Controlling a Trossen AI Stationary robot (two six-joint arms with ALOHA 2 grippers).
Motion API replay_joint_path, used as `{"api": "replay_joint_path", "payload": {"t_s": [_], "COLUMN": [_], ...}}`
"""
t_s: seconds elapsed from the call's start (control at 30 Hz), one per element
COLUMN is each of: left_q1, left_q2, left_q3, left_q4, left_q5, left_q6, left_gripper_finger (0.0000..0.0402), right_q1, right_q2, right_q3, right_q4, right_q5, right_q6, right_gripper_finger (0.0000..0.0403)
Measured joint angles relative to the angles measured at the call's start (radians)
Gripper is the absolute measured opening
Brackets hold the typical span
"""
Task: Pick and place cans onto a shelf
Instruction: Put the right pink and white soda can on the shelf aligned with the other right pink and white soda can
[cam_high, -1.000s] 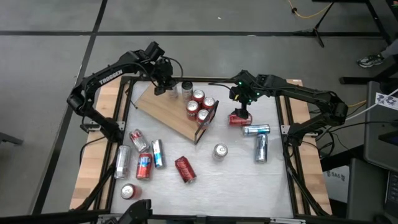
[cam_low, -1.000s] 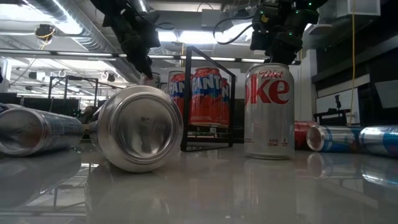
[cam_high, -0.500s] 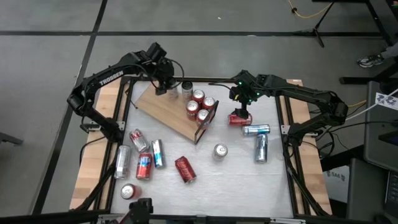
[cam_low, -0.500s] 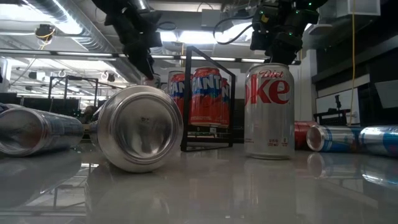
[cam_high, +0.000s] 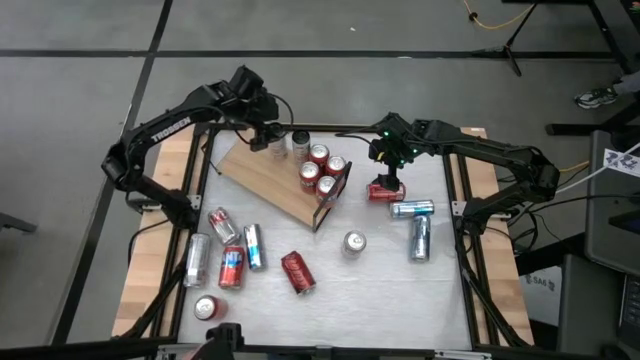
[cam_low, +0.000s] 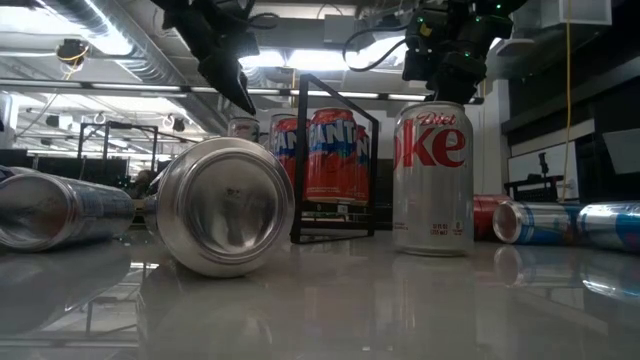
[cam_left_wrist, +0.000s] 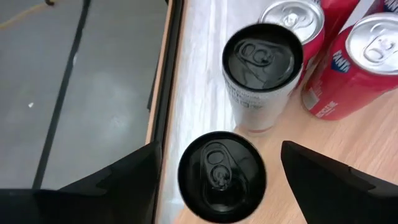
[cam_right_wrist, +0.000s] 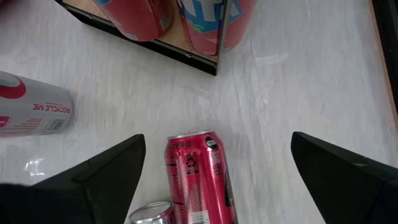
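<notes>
While most cans still lay on the tabletop (cam_high: 400, 290), the task stood less than half done. The shelf (cam_high: 275, 178) carried about six upright cans: four red ones (cam_high: 322, 168) at its black-framed end, two dark-topped ones (cam_left_wrist: 261, 62) at its far edge. Off the shelf remained a lying group (cam_high: 225, 255) near its plain end, one red can (cam_high: 298, 271) in front, one upright silver can (cam_high: 354, 243) and three (cam_high: 412, 210) beyond the framed end. Left gripper (cam_high: 262, 138) hovered over the shelf's far edge, fingers wide, empty. Right gripper (cam_high: 388, 165) hung above a lying red can (cam_right_wrist: 198, 177) beside the framed end, fingers fully spread, holding nothing.
</notes>
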Motion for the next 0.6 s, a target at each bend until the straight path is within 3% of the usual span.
{"api": "replay_joint_path", "payload": {"t_s": [0.33, 0.43, 0.6], "left_q1": [0.0, 0.0, 0.001], "left_q2": [-0.127, -0.169, -0.2], "left_q3": [-0.001, -0.001, -0.001], "left_q4": [-0.003, -0.029, -0.178], "left_q5": [-0.018, -0.055, -0.2], "left_q6": [-0.006, -0.081, -0.313], "left_gripper_finger": [0.0322, 0.0322, 0.0322], "right_q1": [0.0, 0.0, 0.0], "right_q2": [0.0, 0.0, 0.0], "right_q3": [0.0, 0.0, 0.0], "right_q4": [0.0, 0.0, 0.0], "right_q5": [0.0, 0.0, 0.0], "right_q6": [0.0, 0.0, 0.0], "right_gripper_finger": [0.039, 0.039, 0.039]}}
